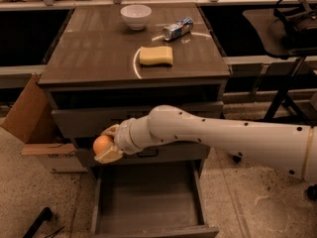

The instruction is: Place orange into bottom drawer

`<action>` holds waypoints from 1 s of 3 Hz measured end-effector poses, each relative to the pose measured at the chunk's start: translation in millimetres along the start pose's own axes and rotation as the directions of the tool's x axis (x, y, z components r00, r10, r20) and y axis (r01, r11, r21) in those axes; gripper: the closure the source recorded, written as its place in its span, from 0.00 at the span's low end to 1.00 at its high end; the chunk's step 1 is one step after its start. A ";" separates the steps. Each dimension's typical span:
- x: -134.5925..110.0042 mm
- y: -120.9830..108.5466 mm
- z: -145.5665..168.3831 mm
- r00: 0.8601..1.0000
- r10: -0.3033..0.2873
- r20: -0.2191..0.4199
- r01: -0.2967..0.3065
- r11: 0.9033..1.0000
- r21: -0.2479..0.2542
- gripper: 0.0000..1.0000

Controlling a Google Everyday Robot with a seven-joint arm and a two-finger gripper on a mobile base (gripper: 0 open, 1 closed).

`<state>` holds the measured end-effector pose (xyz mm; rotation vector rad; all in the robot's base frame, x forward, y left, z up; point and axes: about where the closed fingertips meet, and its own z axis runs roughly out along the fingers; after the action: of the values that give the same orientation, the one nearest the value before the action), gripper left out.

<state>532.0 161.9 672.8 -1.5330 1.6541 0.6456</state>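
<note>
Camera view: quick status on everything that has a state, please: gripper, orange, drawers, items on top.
gripper: shut on the orange, at the left front of the cabinet.
orange: held between the fingers, not yet in the drawer.
bottom drawer: pulled open, nothing inside.
upper drawers: both shut.
white bowl: upright on top.
can: lying on its side.
yellow sponge: lying flat.
</note>
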 end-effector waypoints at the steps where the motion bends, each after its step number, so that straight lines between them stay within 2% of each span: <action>1: 32.2 12.4 17.2 0.999 0.038 0.007 -0.038 0.999 -0.012 1.00; 2: 64.9 27.3 37.3 0.995 0.094 0.020 -0.093 0.995 -0.033 1.00; 3: 96.6 43.4 60.4 0.988 0.156 0.020 -0.154 0.986 -0.065 1.00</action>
<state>504.0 159.7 554.1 -1.4432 1.7612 0.8033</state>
